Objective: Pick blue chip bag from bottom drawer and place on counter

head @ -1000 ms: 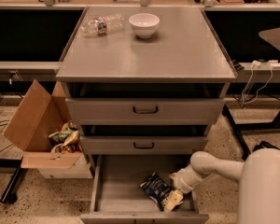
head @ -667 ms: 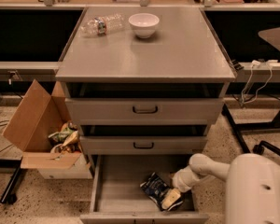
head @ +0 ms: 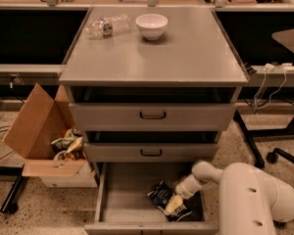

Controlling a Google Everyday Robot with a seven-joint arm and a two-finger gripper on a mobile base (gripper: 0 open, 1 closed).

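One gripper [head: 178, 199], seemingly on drawer's [head: 125, 195] bag [head: 160, 195]

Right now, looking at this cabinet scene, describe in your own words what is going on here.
A robot arm reaches down into the open bottom drawer, with its claw at the blue chip bag, which lies on the drawer floor. The bag is not yet on the counter, which holds a white bowl and a clear bottle.
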